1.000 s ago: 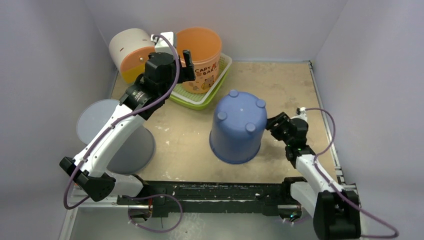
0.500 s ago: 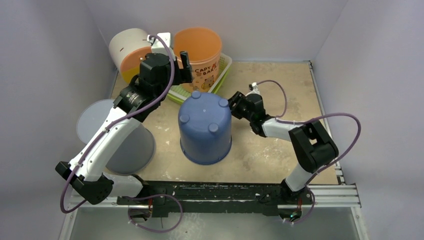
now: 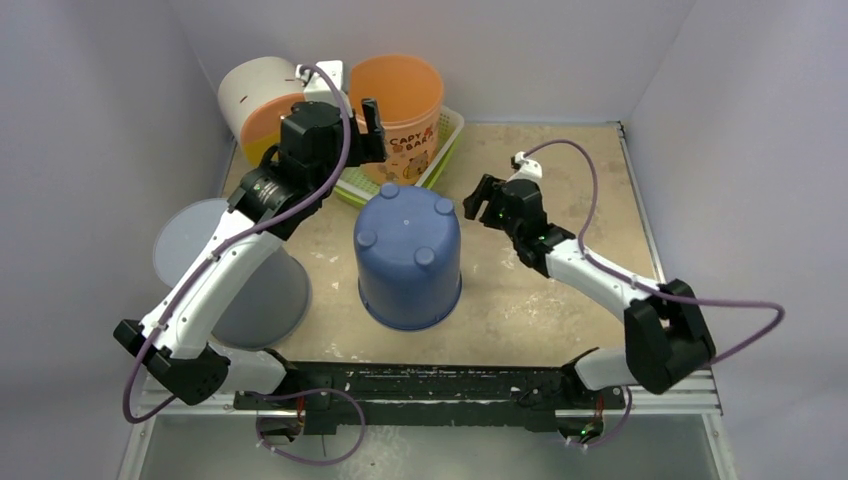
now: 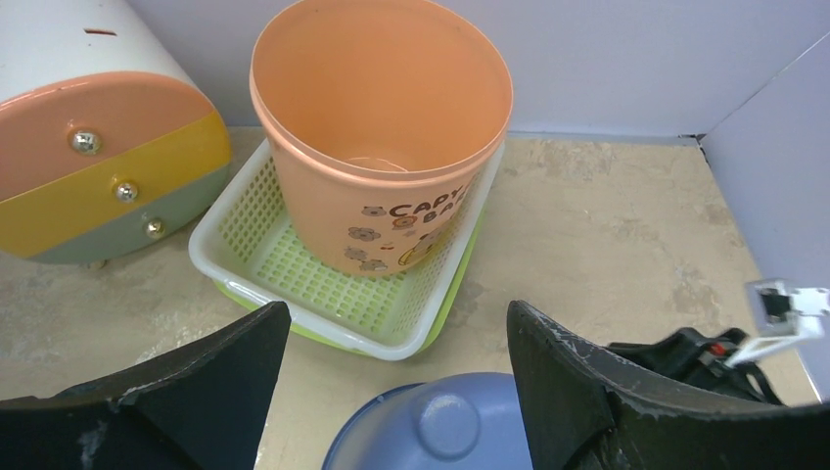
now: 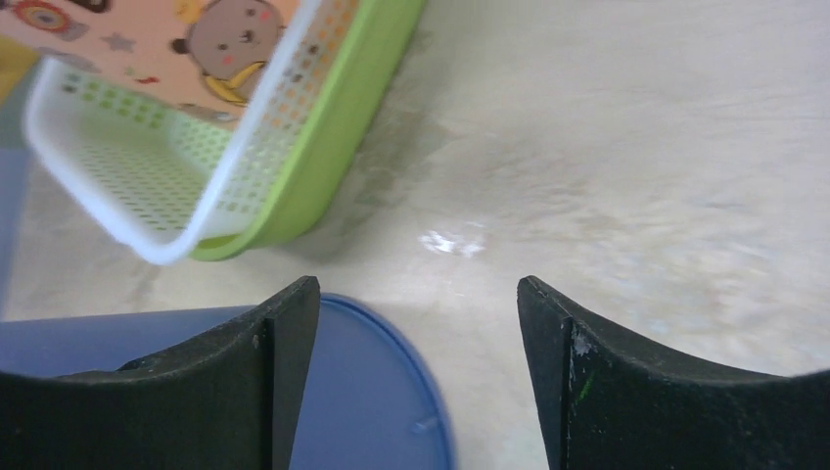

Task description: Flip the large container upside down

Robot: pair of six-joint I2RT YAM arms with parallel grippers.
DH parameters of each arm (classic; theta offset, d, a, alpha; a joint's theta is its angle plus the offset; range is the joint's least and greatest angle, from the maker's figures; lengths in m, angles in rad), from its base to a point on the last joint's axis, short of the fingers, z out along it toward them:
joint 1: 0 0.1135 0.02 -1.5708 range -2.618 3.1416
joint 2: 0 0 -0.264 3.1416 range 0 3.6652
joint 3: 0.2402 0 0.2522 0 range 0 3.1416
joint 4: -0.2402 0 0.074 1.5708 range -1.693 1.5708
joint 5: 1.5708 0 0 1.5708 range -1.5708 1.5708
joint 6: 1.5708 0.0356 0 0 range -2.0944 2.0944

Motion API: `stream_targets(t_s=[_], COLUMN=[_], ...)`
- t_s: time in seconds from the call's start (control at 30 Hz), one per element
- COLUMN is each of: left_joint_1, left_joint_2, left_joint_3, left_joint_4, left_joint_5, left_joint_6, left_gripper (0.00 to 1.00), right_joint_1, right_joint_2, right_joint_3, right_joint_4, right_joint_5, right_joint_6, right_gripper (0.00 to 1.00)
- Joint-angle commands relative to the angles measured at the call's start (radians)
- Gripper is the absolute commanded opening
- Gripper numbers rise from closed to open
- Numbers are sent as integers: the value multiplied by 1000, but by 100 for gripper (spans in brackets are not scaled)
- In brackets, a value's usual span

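Observation:
The large blue container (image 3: 408, 255) stands upside down in the middle of the table, its base with four round feet facing up. My right gripper (image 3: 476, 207) is open and empty, just to the right of the container's top and apart from it. In the right wrist view (image 5: 418, 289) the blue wall (image 5: 362, 392) lies behind the left finger. My left gripper (image 3: 374, 130) is open and empty, hovering behind the container near the orange bucket. In the left wrist view (image 4: 398, 313) the container's base (image 4: 440, 431) shows below the open jaws.
An orange bucket (image 3: 400, 110) stands in a white-and-green basket (image 3: 440, 160) at the back. A white, orange and yellow drum (image 3: 258, 100) lies beside it. A grey container (image 3: 235, 275) lies at the left, under my left arm. Walls enclose the table.
The blue container slid a little left, pushed by my right gripper. That gripper has now drawn back slightly from it. The left arm barely moved.

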Motion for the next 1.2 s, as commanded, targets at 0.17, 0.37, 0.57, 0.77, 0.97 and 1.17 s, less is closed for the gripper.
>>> stream_targets(t_s=[0.17,0.37,0.57,0.77,0.97,1.17], left_joint_1=[7,7,8,9,9,9], left_joint_2=[57,70,77,77,64,37], left_joint_3=[60,69,60,58,63,64], left_joint_4=[51,59,58,59,51,38], left_joint_5=[0,14,2,2,8,26], left_joint_6=[11,8,12,8,6,12], left_gripper=[79,79,79,79,79,79], right_joint_1=[10,47,135,284,313,313], right_joint_2=[-138,-240,-372,-319,-180,48], right_joint_3=[34,-9,-101,-139,-111,56], right_joint_4=[-494,-607,-566,-509,-303,-116], right_joint_5=[298,196,-16,-88,-113,-160], right_joint_6=[-178,-151,-152,-168,-217,-297], right_gripper=[80,100,100,100,100,100])
